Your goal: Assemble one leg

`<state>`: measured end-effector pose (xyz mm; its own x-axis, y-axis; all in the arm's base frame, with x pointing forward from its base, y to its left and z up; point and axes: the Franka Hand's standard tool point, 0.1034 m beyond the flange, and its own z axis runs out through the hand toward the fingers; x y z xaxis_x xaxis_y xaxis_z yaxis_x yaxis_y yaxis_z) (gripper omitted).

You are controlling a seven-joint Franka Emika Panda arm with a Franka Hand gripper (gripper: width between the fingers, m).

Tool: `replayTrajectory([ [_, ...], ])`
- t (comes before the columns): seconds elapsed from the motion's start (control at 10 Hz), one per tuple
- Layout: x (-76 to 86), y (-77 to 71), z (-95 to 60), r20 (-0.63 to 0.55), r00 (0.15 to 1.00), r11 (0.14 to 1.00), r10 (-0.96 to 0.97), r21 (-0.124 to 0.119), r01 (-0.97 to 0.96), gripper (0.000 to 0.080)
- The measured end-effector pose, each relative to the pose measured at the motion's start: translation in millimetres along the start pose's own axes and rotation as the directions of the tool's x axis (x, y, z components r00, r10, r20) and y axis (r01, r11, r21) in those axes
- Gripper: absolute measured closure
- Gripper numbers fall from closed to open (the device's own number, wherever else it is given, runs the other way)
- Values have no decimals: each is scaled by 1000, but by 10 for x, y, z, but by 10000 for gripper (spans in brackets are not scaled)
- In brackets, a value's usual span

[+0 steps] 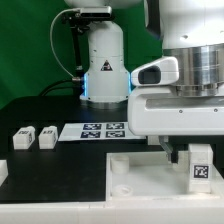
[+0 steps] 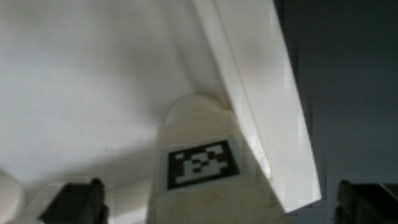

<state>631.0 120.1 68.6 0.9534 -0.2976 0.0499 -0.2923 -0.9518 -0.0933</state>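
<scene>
A leg (image 1: 199, 168), a small white block with a black-and-white tag, stands at the white panel's (image 1: 130, 185) near corner on the exterior view's right. My gripper (image 1: 190, 153) is right over it. In the wrist view the leg (image 2: 205, 150) lies between my two dark fingertips (image 2: 75, 202), with a gap on each side, so the gripper (image 2: 222, 205) is open around it. The leg's far end meets the panel (image 2: 98, 80) near its edge. Whether it sits in a socket is hidden. Two more legs (image 1: 22, 137) (image 1: 46, 137) lie on the table at the exterior view's left.
The marker board (image 1: 100, 130) lies behind the panel, in front of the robot base (image 1: 103, 70). Another white part (image 1: 3, 172) shows at the exterior view's left edge. Dark table (image 2: 347, 90) lies beyond the panel's edge.
</scene>
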Motion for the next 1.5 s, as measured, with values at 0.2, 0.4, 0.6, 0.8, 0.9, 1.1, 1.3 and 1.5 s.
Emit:
replayTrajectory([
  [0.2,4,2,-2,0,999,999,47,1,-47,150],
  [0.4,-1,-9,-2,3,988,988,154,7,-154,285],
  [0.6,-8,3,5,6,934,934,357,4,-357,505],
  [0.8,-8,-10,0,6,816,816,578,4,-578,505],
  [0.9,-8,-25,-9,0,689,689,724,2,-724,505],
  [1.1,8,-38,-6,19,402,402,915,8,-915,505],
  [1.3,30,-51,13,55,58,58,997,8,-998,505],
  [1.5,43,-73,37,79,-142,-144,987,19,-989,505],
])
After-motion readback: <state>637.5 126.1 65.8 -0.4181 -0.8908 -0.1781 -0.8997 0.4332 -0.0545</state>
